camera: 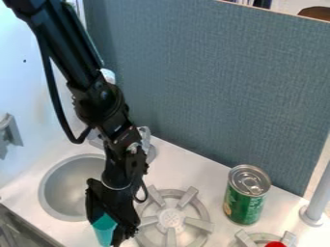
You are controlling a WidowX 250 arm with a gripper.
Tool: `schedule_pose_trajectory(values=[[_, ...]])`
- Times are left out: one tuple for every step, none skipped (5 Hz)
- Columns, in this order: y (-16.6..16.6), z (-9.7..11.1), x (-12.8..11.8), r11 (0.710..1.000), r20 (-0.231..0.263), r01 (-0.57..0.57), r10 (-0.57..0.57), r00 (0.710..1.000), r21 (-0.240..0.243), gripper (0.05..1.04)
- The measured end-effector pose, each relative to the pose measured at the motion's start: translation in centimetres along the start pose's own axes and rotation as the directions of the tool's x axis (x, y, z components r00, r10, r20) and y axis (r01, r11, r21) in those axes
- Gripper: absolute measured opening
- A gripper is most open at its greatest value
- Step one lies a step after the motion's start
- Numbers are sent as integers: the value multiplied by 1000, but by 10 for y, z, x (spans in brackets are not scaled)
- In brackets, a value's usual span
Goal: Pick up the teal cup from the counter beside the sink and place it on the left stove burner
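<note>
The black gripper (111,223) hangs down at the lower left, between the sink and the nearer stove burner. Between its fingers is a teal object (103,228), perhaps a cup, which they grip from both sides; its upper part is partly hidden by the gripper. To the right, a green can (244,202) with a silver top stands upright behind the burners, well apart from the gripper.
A round grey sink (61,193) lies left of the gripper, with a faucet (147,140) behind the arm. Grey burners (171,218) sit to the right; a red object (275,244) is on the second. A grey post (316,202) and a blue-grey panel (213,87) bound the counter.
</note>
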State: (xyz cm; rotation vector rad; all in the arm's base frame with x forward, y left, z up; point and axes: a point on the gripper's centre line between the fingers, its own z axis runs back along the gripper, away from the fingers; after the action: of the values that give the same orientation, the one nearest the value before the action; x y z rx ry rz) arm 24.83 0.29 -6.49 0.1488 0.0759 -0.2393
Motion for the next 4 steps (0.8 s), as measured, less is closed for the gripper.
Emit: schedule_pose_trajectory(values=[[-5,-7,3,999,-42,29,-30,999,-36,1001],[-5,-10,5,999,-46,25,-26,999,-37,917],[-5,-12,7,999,-50,13,-15,999,-33,655],[0,-14,7,1000,-67,14,-14,998,-9,362]])
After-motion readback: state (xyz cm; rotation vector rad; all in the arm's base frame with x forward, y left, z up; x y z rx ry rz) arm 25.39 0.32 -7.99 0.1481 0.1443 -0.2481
